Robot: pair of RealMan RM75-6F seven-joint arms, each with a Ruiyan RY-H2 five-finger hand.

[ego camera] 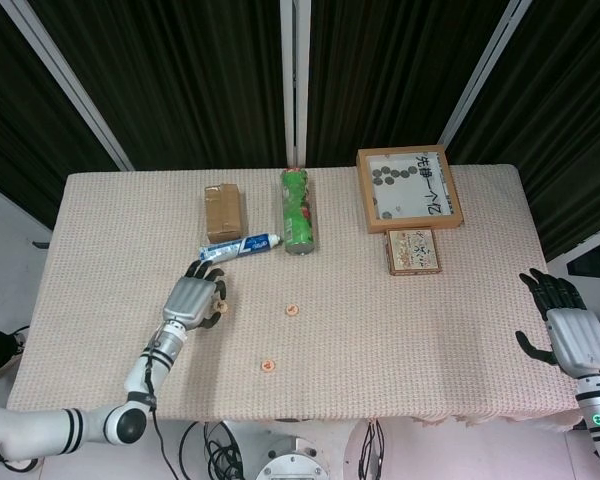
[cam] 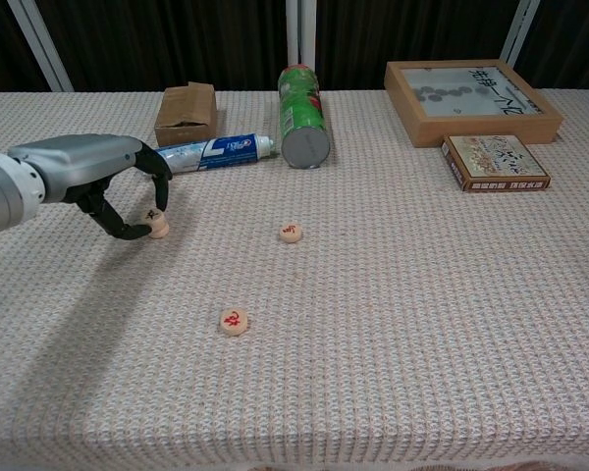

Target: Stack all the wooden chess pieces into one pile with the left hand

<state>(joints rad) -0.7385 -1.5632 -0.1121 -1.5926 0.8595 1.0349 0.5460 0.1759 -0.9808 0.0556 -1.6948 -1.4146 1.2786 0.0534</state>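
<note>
inside, wooden frame box (cam: 471,102) holds dark round discs (cam: 440,94).

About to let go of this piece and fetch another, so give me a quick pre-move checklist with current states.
1. Left hand grips the held chess piece: ok.
2. Held piece squarely over the base piece: cannot tell.
3. Middle piece lying loose on the table, path unobstructed: ok.
4. Near piece also unstacked: not ok, task incomplete.
5. Toothpaste tube apart from the stack: ok.
6. Right hand off the table's edge, out of the way: ok.
</note>
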